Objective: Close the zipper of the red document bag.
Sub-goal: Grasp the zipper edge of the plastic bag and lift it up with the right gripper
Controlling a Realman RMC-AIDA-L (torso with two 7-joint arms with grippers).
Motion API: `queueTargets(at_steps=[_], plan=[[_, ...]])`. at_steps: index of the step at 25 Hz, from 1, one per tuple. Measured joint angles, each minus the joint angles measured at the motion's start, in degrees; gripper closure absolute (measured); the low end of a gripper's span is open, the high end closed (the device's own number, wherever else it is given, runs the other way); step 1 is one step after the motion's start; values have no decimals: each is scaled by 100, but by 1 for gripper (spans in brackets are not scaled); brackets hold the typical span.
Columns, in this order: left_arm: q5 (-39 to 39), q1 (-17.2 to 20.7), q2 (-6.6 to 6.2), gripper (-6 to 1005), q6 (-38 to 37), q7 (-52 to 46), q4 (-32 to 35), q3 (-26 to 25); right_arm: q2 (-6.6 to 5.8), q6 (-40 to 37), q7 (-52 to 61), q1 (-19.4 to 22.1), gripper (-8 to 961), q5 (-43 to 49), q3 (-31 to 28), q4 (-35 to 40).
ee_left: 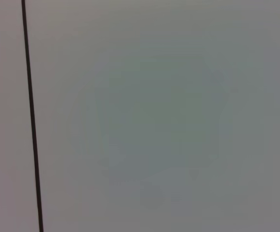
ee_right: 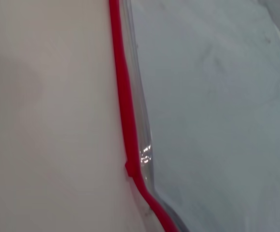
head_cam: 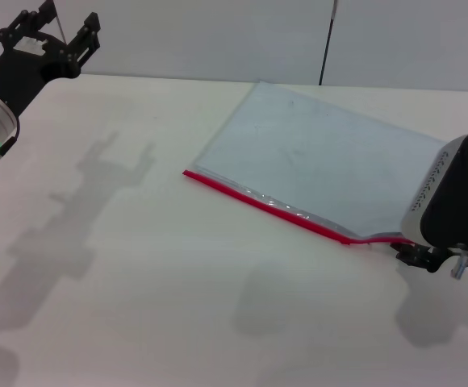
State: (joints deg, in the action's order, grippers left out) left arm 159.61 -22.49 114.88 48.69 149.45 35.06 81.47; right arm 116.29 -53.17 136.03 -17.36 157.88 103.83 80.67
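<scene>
The red document bag (head_cam: 323,161) lies flat on the white table, a pale-blue translucent pouch set at an angle right of centre. Its zipper (head_cam: 266,203) is the red strip along the near long edge; the right end kinks and rises toward my right gripper (head_cam: 418,255), which sits low at that end. In the right wrist view the zipper (ee_right: 125,111) runs beside the bag (ee_right: 217,106), with a small red lump on it just before it bends. My left gripper (head_cam: 56,28) hangs raised at the far left, open and holding nothing, well away from the bag.
The white table (head_cam: 137,282) extends left of and in front of the bag. A grey wall with a dark vertical seam (head_cam: 327,40) stands behind it. The left wrist view shows only that wall and the seam (ee_left: 30,116).
</scene>
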Motion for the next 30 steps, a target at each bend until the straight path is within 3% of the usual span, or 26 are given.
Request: queueTargets(at_steps=[22,30], plan=[[0,6,17,333,54,-13,19,14,7,147,11,-298,377,6,13,-408],[0,2,17,335,50,-32,19,30,1,83,186,-473,452,-32,14,-625]])
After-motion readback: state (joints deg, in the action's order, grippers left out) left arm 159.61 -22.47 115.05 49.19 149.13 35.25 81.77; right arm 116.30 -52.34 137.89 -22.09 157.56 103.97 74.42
